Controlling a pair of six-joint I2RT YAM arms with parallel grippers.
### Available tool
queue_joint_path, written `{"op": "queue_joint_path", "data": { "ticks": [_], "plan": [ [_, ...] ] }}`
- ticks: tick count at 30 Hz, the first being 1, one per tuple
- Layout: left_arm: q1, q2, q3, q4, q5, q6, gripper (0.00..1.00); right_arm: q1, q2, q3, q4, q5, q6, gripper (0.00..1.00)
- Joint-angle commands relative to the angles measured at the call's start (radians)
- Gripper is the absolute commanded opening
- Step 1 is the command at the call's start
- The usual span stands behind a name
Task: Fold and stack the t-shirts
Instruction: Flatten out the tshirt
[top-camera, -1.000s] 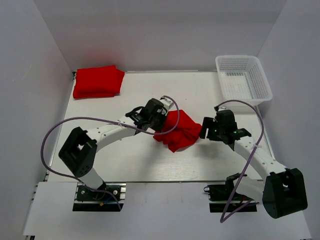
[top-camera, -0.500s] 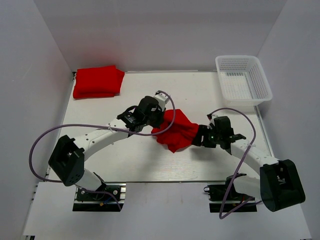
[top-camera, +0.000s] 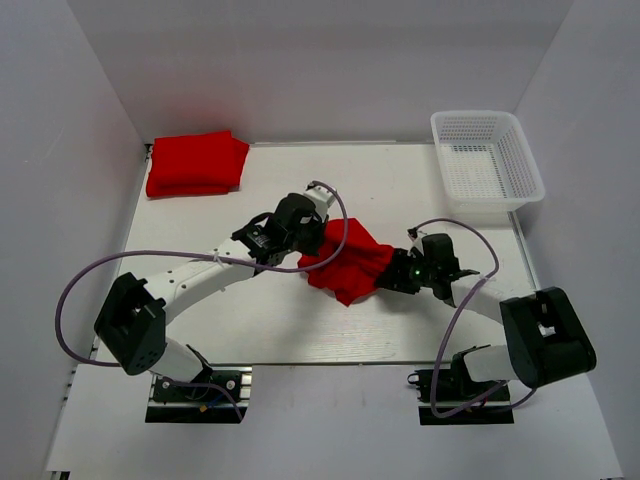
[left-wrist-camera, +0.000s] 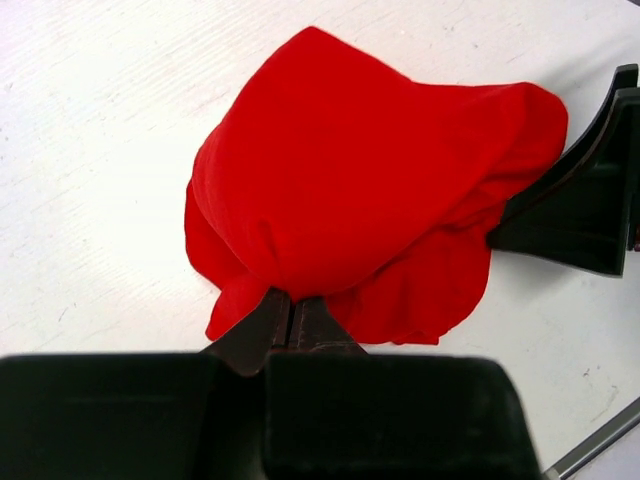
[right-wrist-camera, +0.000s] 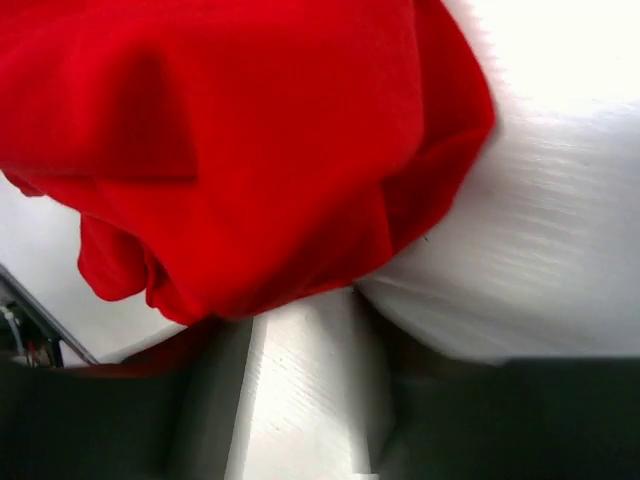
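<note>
A crumpled red t-shirt (top-camera: 348, 262) lies bunched in the middle of the table. My left gripper (top-camera: 311, 251) is shut on its left edge; in the left wrist view the jaws (left-wrist-camera: 292, 303) pinch a fold, and the t-shirt (left-wrist-camera: 370, 180) bulges beyond them. My right gripper (top-camera: 393, 276) is low at the shirt's right edge. In the right wrist view its jaws (right-wrist-camera: 300, 320) stand apart with white table between them, and the cloth (right-wrist-camera: 240, 140) hangs just past the blurred fingertips. A folded red t-shirt pile (top-camera: 196, 163) rests at the back left corner.
A white mesh basket (top-camera: 487, 160) stands at the back right corner. White walls close in the table on three sides. Both arms' cables loop over the table's front half. The right gripper's dark finger (left-wrist-camera: 585, 200) shows in the left wrist view.
My right gripper has moved left and down to the shirt's right edge, its jaws narrowing. My left gripper, still shut on the shirt, has risen slightly.
</note>
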Motion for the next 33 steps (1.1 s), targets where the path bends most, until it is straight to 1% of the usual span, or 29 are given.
{"op": "queue_joint_path", "data": {
  "ticks": [1, 3, 4, 5, 6, 7, 8, 9, 10, 11, 12, 13, 14, 15, 17, 18, 19, 20, 21, 22, 23, 24, 26, 27, 29, 30, 31, 33],
  "plan": [
    [0.004, -0.055, -0.009, -0.007, -0.025, -0.012, 0.0, 0.007, 0.043, -0.011, 0.134, -0.063, 0.046, 0.36],
    [0.004, -0.064, -0.009, -0.007, -0.036, -0.021, 0.0, 0.011, 0.054, -0.004, 0.14, -0.057, 0.047, 0.2],
    [0.014, -0.073, -0.009, -0.007, -0.047, -0.021, 0.0, 0.012, 0.043, -0.002, 0.136, -0.042, 0.05, 0.02],
    [0.014, -0.082, -0.009, -0.007, -0.047, -0.021, 0.0, 0.01, 0.037, -0.001, 0.125, -0.033, 0.044, 0.0],
    [0.014, -0.083, -0.009, -0.02, -0.069, -0.021, 0.0, 0.013, 0.022, 0.005, 0.116, -0.001, 0.041, 0.0],
    [0.014, -0.092, 0.011, -0.029, -0.123, -0.021, 0.0, 0.012, -0.028, 0.01, 0.055, 0.042, 0.012, 0.0],
    [0.014, -0.092, 0.023, -0.052, -0.155, -0.021, 0.0, 0.01, -0.049, 0.022, 0.021, 0.12, 0.001, 0.0],
    [0.014, -0.092, 0.04, -0.069, -0.187, -0.021, 0.0, 0.008, -0.068, 0.07, -0.017, 0.166, -0.009, 0.0],
    [0.024, -0.102, 0.075, -0.089, -0.27, -0.033, 0.0, 0.007, -0.132, 0.088, -0.113, 0.249, -0.022, 0.0],
    [0.024, -0.112, 0.091, -0.112, -0.313, -0.033, 0.0, 0.007, -0.157, 0.104, -0.136, 0.335, -0.05, 0.0],
    [0.024, -0.112, 0.109, -0.121, -0.383, -0.033, 0.0, 0.005, -0.203, 0.149, -0.153, 0.372, -0.057, 0.0],
    [0.034, -0.112, 0.144, -0.133, -0.416, -0.033, 0.0, 0.004, -0.22, 0.16, -0.197, 0.429, -0.072, 0.0],
    [0.034, -0.122, 0.163, -0.144, -0.445, -0.033, 0.0, 0.001, -0.28, 0.186, -0.22, 0.533, -0.08, 0.0],
    [0.034, -0.133, 0.199, -0.164, -0.494, -0.033, 0.0, -0.002, -0.299, 0.214, -0.243, 0.558, -0.086, 0.0],
    [0.046, -0.16, 0.229, -0.173, -0.528, -0.021, 0.0, -0.004, -0.354, 0.26, -0.259, 0.648, -0.107, 0.0],
    [0.057, -0.171, 0.255, -0.173, -0.556, -0.021, 0.0, -0.005, -0.362, 0.281, -0.265, 0.67, -0.136, 0.0],
    [0.057, -0.185, 0.267, -0.159, -0.565, 0.011, 0.0, -0.008, -0.377, 0.341, -0.274, 0.72, -0.144, 0.0],
    [0.057, -0.197, 0.281, -0.15, -0.574, 0.028, 0.0, -0.011, -0.38, 0.367, -0.28, 0.745, -0.15, 0.0],
    [0.066, -0.219, 0.31, -0.141, -0.602, 0.045, 0.0, -0.012, -0.382, 0.392, -0.282, 0.808, -0.182, 0.0],
    [0.066, -0.23, 0.325, -0.127, -0.622, 0.06, 0.0, -0.012, -0.386, 0.467, -0.283, 0.832, -0.196, 0.0],
    [0.066, -0.239, 0.339, -0.127, -0.646, 0.1, 0.0, -0.015, -0.386, 0.49, -0.285, 0.851, -0.207, 0.0],
    [0.066, -0.248, 0.368, -0.117, -0.692, 0.117, 0.0, -0.018, -0.386, 0.515, -0.286, 0.904, -0.26, 0.0],
    [0.066, -0.282, 0.393, -0.116, -0.729, 0.147, 0.0, -0.018, -0.386, 0.616, -0.286, 0.937, -0.314, 0.0],
    [0.066, -0.296, 0.402, -0.103, -0.76, 0.184, 0.0, -0.019, -0.391, 0.66, -0.288, 0.976, -0.351, 0.0],
    [0.066, -0.351, 0.402, -0.069, -0.81, 0.212, 0.0, -0.021, -0.394, 0.732, -0.283, 1.029, -0.402, 0.0],
    [0.066, -0.374, 0.391, -0.052, -0.83, 0.245, 0.0, -0.022, -0.405, 0.745, -0.262, 1.056, -0.445, 0.0],
    [0.066, -0.395, 0.376, -0.031, -0.855, 0.246, 0.0, -0.022, -0.406, 0.757, -0.26, 1.076, -0.466, 0.0],
    [0.066, -0.467, 0.329, 0.023, -0.893, 0.32, 0.0, -0.027, -0.423, 0.794, -0.237, 1.121, -0.5, 0.0]
  ]
}}
